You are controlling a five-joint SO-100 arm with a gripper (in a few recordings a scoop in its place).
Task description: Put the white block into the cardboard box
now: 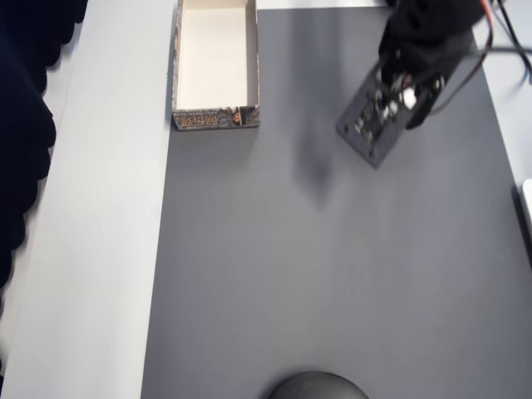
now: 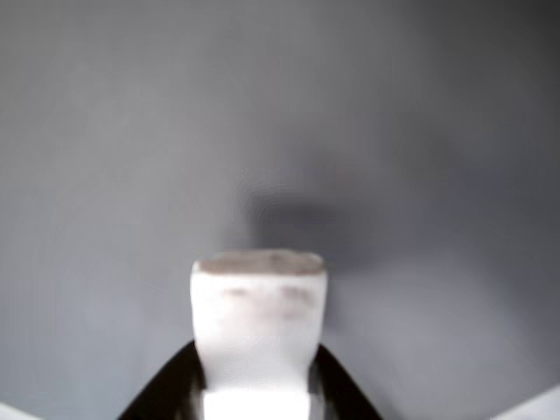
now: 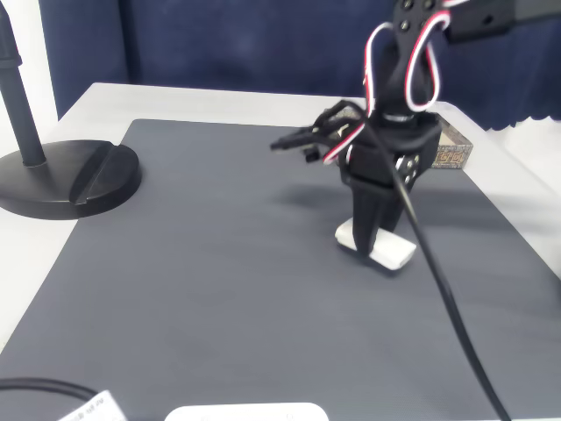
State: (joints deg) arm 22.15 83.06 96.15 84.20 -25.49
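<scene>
The white block [image 2: 258, 315] fills the lower middle of the wrist view, clamped between the two black fingers [image 2: 166, 389] of my gripper [image 2: 258, 394]. Its shadow lies apart from it on the mat. In the fixed view my gripper [image 3: 372, 239] points straight down with the white block [image 3: 392, 253] crosswise in its tip, at or just above the mat. The cardboard box [image 1: 216, 66] lies at the top left of the overhead view, cream inside and showing nothing in it. My arm [image 1: 399, 91] is well to its right. A corner of the cardboard box [image 3: 454, 151] shows behind the arm.
A dark grey mat [image 1: 332, 274] covers most of the table, with a light strip [image 1: 100, 249] along its left. A black round stand base [image 3: 61, 175] sits at the mat's edge. A white object [image 3: 245, 410] lies at the near edge. Cables [image 3: 438, 289] hang from the arm.
</scene>
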